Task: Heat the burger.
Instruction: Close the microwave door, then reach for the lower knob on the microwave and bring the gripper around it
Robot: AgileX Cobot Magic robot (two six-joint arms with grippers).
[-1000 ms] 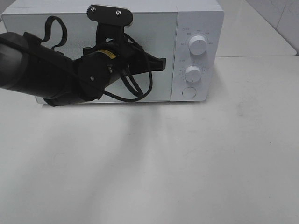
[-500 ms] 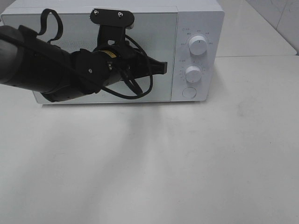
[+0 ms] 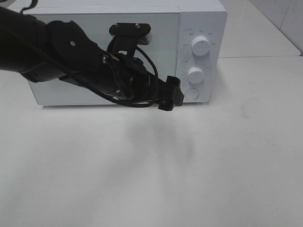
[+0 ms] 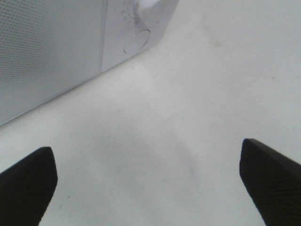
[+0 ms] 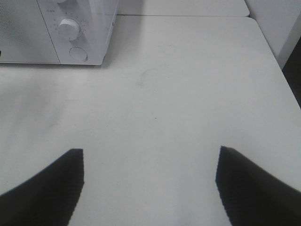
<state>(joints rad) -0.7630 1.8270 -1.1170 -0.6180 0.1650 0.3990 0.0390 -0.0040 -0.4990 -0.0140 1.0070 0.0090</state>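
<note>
The burger is out of view. A white microwave [image 3: 165, 47] stands at the back of the table with its door closed. My left gripper [image 3: 171, 94] hangs in front of the door's lower right corner, just left of the round button [image 3: 191, 93]. Its jaws are open and hold nothing; in the left wrist view the left gripper [image 4: 146, 155] spans bare table, with the button [image 4: 137, 41] ahead. My right gripper [image 5: 149, 153] is open and empty over the table, well in front and to the right of the microwave [image 5: 94, 28].
Two white dials [image 3: 200, 47] [image 3: 195, 74] sit on the control panel above the button. The white table [image 3: 151, 179] spreads in front. The table's right edge [image 5: 275, 61] shows in the right wrist view, with a gap beyond it.
My left arm has swung right and down across the microwave door toward the round button, and its jaws have gone from shut to open. The right gripper has not moved.
</note>
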